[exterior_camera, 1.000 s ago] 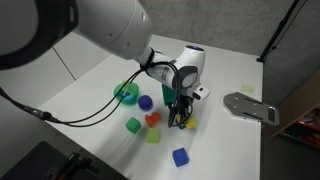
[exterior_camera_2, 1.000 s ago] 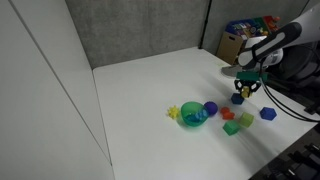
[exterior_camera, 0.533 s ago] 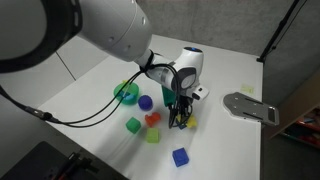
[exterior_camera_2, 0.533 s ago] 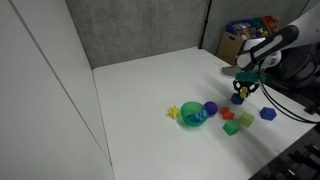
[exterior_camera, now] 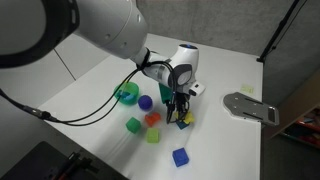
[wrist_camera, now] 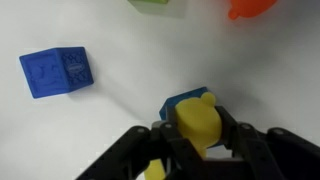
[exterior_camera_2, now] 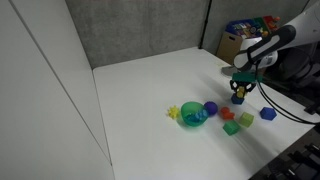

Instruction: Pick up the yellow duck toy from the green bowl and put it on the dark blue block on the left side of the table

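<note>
The yellow duck toy (wrist_camera: 198, 120) looks like smooth plastic or rubber with a soft sheen and no print. The end effector (wrist_camera: 198, 138) is dull black, matt like moulded plastic. The dark blue block (wrist_camera: 183, 101) is smooth and plain, while the brighter blue cube (wrist_camera: 55, 72) has a stamped, grainy relief on its faces. The tabletop (wrist_camera: 120, 40) is white, matt and even. In an exterior view the arm (exterior_camera: 100, 25) wears a glossy white shell, and the green bowl (exterior_camera: 127, 95) shines like plastic

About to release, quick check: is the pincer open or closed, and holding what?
Pincer: closed on the yellow duck toy, just over the dark blue block.
</note>
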Tool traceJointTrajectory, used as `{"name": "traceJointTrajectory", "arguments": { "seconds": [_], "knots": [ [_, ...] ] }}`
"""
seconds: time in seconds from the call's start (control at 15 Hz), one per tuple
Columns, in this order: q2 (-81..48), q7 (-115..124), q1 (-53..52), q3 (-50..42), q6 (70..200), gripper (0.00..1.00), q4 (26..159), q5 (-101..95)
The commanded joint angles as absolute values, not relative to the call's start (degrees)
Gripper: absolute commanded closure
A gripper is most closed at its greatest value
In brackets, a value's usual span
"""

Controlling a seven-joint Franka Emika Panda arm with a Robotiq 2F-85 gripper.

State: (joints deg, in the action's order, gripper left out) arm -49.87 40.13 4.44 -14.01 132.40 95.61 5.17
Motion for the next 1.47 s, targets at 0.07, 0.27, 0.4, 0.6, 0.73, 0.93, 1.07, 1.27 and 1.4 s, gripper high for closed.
{"name": "traceJointTrajectory", "arguments": {
  "seconds": [0.07, 0.27, 0.4, 0.6, 0.73, 0.93, 1.07, 1.27, 1.4],
  "knots": [
    [-51.02, 39.21, 4.3, -14.41, 132.24, 0.83, 93.98, 4.45],
    [-51.45, 39.27, 4.31, -14.47, 132.19, 0.83, 93.77, 4.33],
    [-51.87, 39.38, 4.18, -14.55, 132.18, 0.83, 93.56, 4.23],
    [-52.28, 39.39, 4.14, -14.64, 132.12, 0.83, 93.24, 4.13],
    [-52.23, 39.31, 4.23, -14.6, 132.1, 0.64, 93.2, 4.19],
    [-51.88, 39.29, 4.27, -14.58, 132.1, 0.33, 93.45, 4.31],
    [-51.39, 39.13, 4.26, -14.51, 132.31, 0.19, 93.83, 4.36],
    [-49.89, 38.42, 4.13, -14.11, 132.71, 0.0, 95.0, 4.51],
    [-48.66, 37.62, 3.68, -13.84, 133.2, 0.0, 95.93, 4.36]
  ]
}}
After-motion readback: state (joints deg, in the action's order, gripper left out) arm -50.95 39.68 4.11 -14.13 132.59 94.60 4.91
